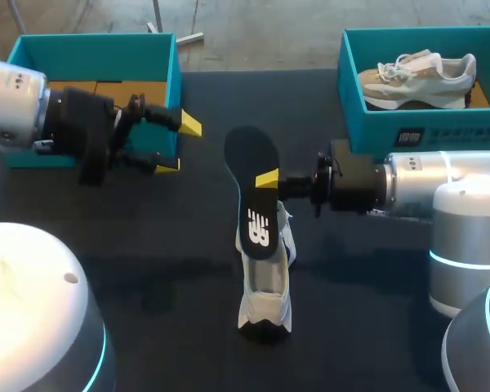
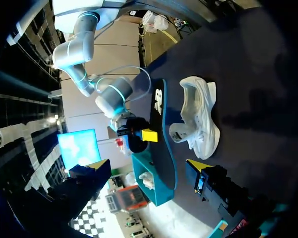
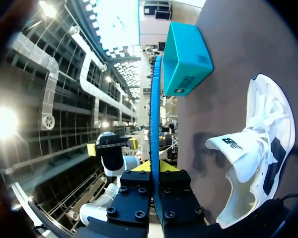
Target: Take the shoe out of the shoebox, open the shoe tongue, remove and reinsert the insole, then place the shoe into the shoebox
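A white shoe (image 1: 265,298) lies on the dark table, its tongue folded open; it also shows in the wrist views (image 2: 198,119) (image 3: 253,148). Above it hangs the black insole (image 1: 253,188), with my right gripper (image 1: 267,180) shut on its edge from the right. In the right wrist view the insole (image 3: 155,124) stands edge-on between the fingers of that gripper (image 3: 155,166). My left gripper (image 1: 178,143) is open and holds nothing, in front of the left teal shoebox (image 1: 98,49) and left of the insole. In the left wrist view it (image 2: 146,166) faces the insole (image 2: 159,129).
A second teal shoebox (image 1: 416,122) at the back right holds a beige and white shoe (image 1: 416,77). The left shoebox (image 3: 186,54) has no shoe in it. Dark table surface lies free around the white shoe.
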Robot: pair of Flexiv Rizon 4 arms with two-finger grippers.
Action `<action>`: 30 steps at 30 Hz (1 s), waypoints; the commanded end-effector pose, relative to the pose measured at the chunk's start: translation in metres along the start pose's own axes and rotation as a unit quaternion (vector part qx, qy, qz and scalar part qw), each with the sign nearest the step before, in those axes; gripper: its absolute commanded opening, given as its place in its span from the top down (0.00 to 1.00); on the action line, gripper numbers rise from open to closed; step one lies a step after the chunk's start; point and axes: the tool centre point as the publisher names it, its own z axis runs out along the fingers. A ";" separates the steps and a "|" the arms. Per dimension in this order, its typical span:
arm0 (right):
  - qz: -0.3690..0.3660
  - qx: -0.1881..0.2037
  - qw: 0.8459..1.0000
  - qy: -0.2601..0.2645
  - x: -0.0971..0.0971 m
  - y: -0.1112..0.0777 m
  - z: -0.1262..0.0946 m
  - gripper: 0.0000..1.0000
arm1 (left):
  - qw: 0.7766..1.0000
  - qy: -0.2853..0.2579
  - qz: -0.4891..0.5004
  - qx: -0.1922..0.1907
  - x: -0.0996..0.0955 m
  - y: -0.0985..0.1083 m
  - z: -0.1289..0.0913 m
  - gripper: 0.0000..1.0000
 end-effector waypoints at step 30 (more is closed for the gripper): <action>0.000 0.000 1.000 -0.002 0.000 0.000 0.002 1.00 | 0.972 0.224 0.030 0.058 -0.066 0.083 0.031 0.00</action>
